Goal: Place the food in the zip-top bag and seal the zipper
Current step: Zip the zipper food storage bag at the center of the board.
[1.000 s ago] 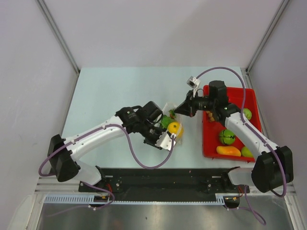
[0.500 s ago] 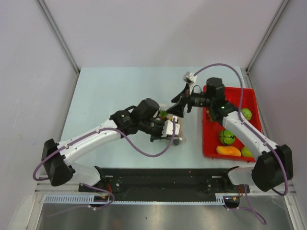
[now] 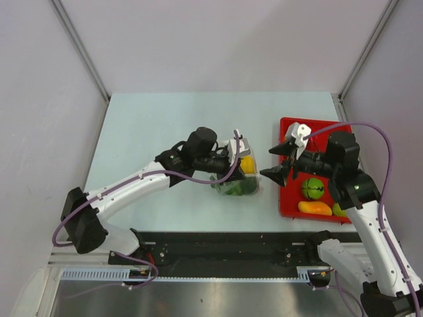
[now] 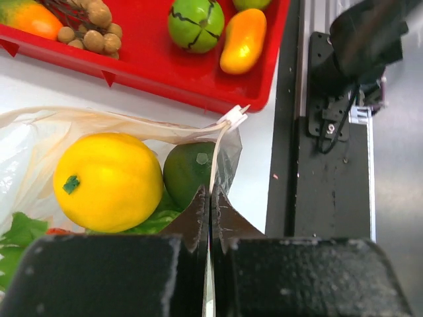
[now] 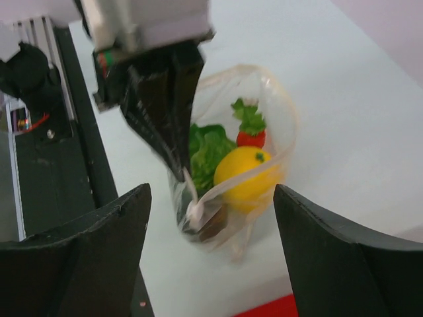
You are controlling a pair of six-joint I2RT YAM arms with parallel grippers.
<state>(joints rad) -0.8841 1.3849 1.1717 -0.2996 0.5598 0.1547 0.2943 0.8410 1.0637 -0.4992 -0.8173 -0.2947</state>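
From above: the bag sits on the table between the arms, food inside. The left jaws are clamped on its top edge. The right jaws hang wide open and empty at the left edge of the tray.

Left wrist: jaws pinched tight on the zipper, yellow fruit just behind.

Right wrist: the bag's mouth gapes, lettuce showing.

My call: the right should pinch the strip beside the left and run along it while the left holds it taut.

Smooth pale table, plain grey walls, black rail in front.
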